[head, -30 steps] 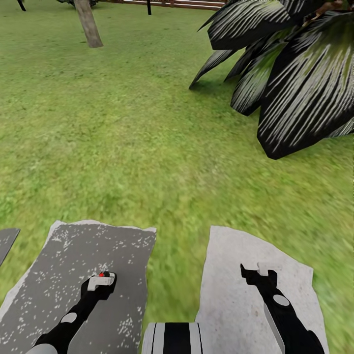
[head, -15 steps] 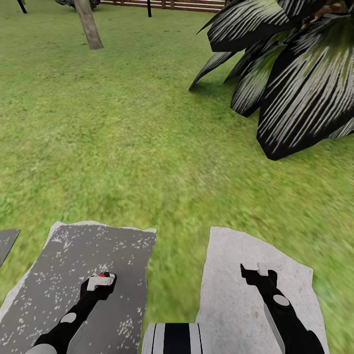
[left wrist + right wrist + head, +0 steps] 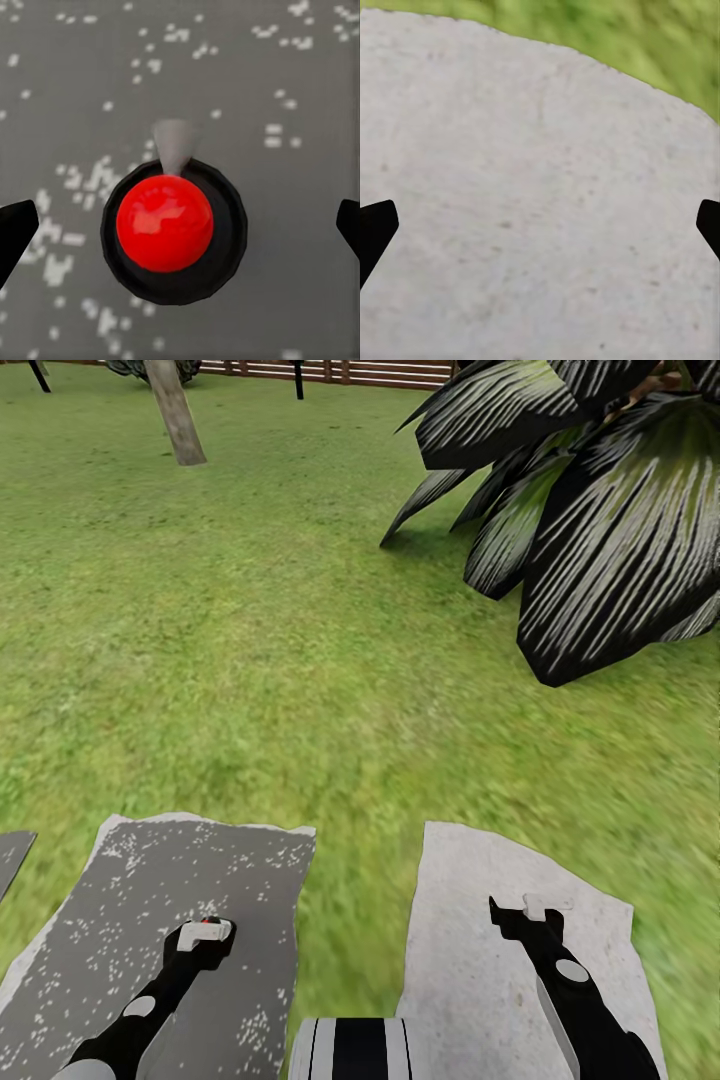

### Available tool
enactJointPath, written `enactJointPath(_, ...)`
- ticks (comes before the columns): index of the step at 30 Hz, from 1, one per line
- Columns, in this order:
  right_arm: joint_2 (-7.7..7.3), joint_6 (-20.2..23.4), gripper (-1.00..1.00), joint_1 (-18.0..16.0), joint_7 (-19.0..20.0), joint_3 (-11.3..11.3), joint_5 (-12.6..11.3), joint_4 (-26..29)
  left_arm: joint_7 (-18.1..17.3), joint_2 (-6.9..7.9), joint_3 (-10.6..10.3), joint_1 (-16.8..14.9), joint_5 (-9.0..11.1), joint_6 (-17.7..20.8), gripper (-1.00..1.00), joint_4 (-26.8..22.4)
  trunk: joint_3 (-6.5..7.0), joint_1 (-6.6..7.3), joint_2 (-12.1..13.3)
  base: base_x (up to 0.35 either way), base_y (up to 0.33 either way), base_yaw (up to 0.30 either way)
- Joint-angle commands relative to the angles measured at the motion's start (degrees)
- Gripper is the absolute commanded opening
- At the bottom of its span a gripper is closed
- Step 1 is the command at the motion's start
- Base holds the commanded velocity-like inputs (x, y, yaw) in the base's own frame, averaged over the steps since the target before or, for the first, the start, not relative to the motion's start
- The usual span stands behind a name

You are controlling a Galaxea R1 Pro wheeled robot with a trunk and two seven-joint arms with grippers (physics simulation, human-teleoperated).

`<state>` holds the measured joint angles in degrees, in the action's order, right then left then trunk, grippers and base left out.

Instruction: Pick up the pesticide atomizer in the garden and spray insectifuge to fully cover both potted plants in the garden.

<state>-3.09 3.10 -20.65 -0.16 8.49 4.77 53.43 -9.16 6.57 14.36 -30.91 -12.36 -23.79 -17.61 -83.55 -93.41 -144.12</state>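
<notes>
The pesticide atomizer (image 3: 165, 225) shows from straight above in the left wrist view: a red ball top in a dark ring with a grey nozzle, over a dark speckled stone slab (image 3: 140, 880). My left gripper (image 3: 205, 934) hangs right over it and is open, its black fingertips (image 3: 15, 240) standing wide on either side without touching it. In the head view only a red speck of the atomizer (image 3: 209, 922) peeks past the gripper. My right gripper (image 3: 530, 908) is open and empty above a pale slab (image 3: 470, 970). The potted plants are out of view.
A big dark striped-leaf bush (image 3: 600, 540) fills the right rear. Green lawn (image 3: 250, 660) stretches ahead to a tree trunk (image 3: 175, 415), a dark post (image 3: 297, 378) and a brown slatted fence (image 3: 370, 372). Another slab corner (image 3: 12, 855) lies at the far left.
The whole head view has shifted slightly, so the camera moved. Less of the atomizer's red top shows past the left gripper. The right arm has kept its place.
</notes>
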Motion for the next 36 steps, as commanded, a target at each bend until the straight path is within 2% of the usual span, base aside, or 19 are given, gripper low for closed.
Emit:
enactJointPath(1, 0.01, 0.33, 1.0, 0.0, -0.02, 0.02, 0.5, 0.09, -0.33, -0.03, 0.49, -0.05, -0.47, -0.2, 1.0, 0.03, -0.03, 0.01, -0.01, 0.0, 0.0, -0.005)
enactJointPath(13, 0.01, 0.33, 1.0, 0.0, -0.02, 0.03, 0.5, 0.09, -0.33, 0.02, 0.49, -0.05, -0.47, -0.2, 1.0, 0.03, 0.12, 0.01, -0.01, 0.0, 0.0, -0.001)
enactJointPath(14, 0.01, 0.33, 1.0, 0.0, -0.02, 0.03, 0.5, 0.09, -0.33, 0.02, 0.49, -0.06, -0.47, -0.2, -1.0, 0.03, 0.12, 0.01, -0.01, 0.0, 0.0, 0.0)
enactJointPath(36, 0.01, 0.33, 1.0, 0.0, -0.02, 0.02, 0.5, 0.09, -0.39, 0.11, 0.49, -0.03, -0.38, -0.29, -1.0, -0.06, 0.12, 0.01, -0.01, 0.0, 0.0, 0.0)
